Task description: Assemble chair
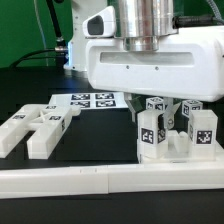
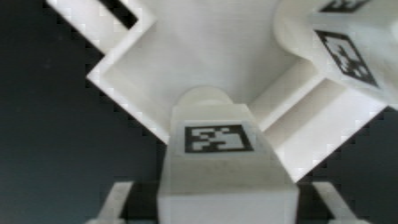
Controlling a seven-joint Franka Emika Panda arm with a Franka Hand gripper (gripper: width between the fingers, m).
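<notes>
White matte plastic tagged post (image 2: 217, 130), clamped in my gripper (image 2: 221, 198), fills the wrist view; only the exterior view shows the marker board (image 1: 92, 100) nearby.

You've got your chair in two lots right now. Over on the exterior view's left, one loose H-shaped white piece lies flat, tags facing up. On the exterior view's right, the part-built chair (image 1: 178, 140) stands upright: two chunky tagged posts (image 1: 151, 131) side by side with a gap between them, and smaller tagged blocks (image 1: 157, 103) just behind. In the wrist view, one round-topped post (image 2: 217, 135) sits pinched in the gripper (image 2: 217, 205), with angled white slabs (image 2: 134, 70) right behind it.
</notes>
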